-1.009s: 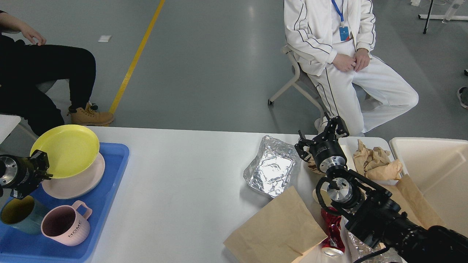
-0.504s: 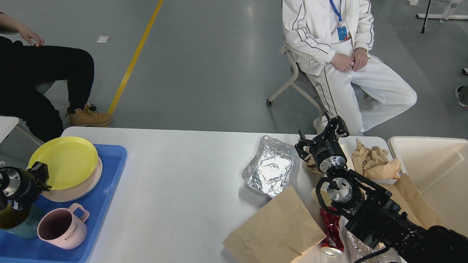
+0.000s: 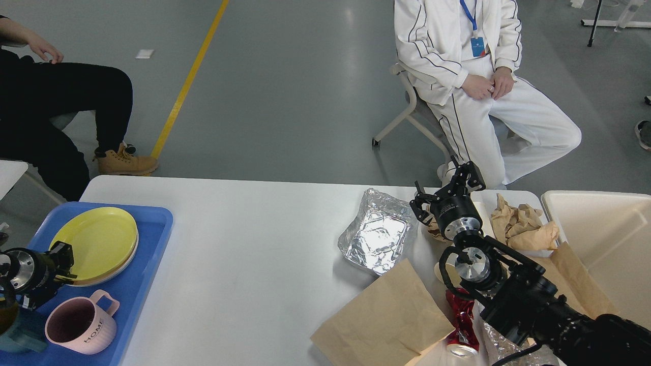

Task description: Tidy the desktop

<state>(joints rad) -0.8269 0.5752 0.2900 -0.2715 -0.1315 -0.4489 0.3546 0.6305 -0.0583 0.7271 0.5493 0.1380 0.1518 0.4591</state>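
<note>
A: Desktop [image 3: 254, 244]?
B: White, fills the lower view, bare in the middle. Right gripper [image 3: 447, 190] hangs over its far right part, fingers spread apart, nothing between them.
A: Around that gripper?
B: Foil tray [image 3: 379, 236] just left of it, crumpled brown paper [image 3: 524, 223] just right, cream bin [image 3: 605, 244] further right. Flat paper bag [image 3: 386, 320] and crushed red can [image 3: 462, 320] nearer the robot.
A: Left gripper [image 3: 61, 264]?
B: Dark, end-on; cannot tell its state. Beside the yellow plate [image 3: 96, 241] on the blue tray [image 3: 147, 264], pink mug [image 3: 79, 330] just below
</note>
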